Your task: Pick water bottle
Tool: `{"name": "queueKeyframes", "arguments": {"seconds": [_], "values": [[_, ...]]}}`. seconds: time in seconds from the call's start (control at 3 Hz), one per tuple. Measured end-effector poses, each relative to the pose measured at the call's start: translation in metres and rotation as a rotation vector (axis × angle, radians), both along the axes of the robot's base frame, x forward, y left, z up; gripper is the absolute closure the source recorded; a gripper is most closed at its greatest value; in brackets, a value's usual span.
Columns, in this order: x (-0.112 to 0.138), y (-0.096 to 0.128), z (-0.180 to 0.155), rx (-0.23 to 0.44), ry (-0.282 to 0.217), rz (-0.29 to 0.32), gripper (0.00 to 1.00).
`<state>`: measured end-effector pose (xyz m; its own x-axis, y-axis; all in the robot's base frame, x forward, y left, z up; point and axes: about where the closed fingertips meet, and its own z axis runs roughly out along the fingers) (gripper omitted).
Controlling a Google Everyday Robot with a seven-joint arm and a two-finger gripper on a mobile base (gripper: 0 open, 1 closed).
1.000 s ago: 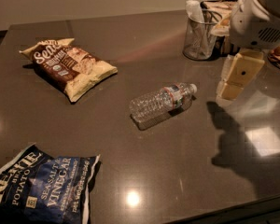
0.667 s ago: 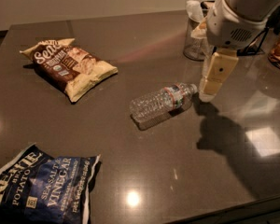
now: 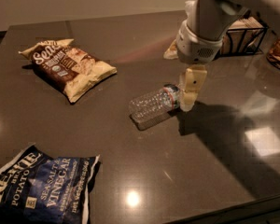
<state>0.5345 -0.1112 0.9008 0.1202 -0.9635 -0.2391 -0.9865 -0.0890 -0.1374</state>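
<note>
Moved since a second ago: gripper, from the right side of the table leftward to the water bottle; bottle and both bags unchanged in position.

Gripper: hangs from the white wrist at upper right, pointing down, its tip at the cap end of the bottle, touching or just clear of it, which of the two cannot be told. It is spread open.

Water bottle: clear, ribbed, lying on its side near the middle of the table, label and cap end toward the right, base toward the left.

Brown chip bag: flat on the table, well to the upper left of the bottle.

Blue chip bag: salt and vinegar, flat at the lower left corner.

Wire basket: black, far right rear, partly hidden by the arm.
</note>
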Motion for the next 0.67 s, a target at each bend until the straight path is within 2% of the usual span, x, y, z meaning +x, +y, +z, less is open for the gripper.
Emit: {"name": "queueKeyframes", "arguments": {"seconds": [0.33, 0.67], "values": [[-0.009, 0.017, -0.024, -0.015, 0.022, 0.101, 0.0], [-0.018, 0.027, -0.041, -0.03, 0.024, 0.169, 0.0]]}}
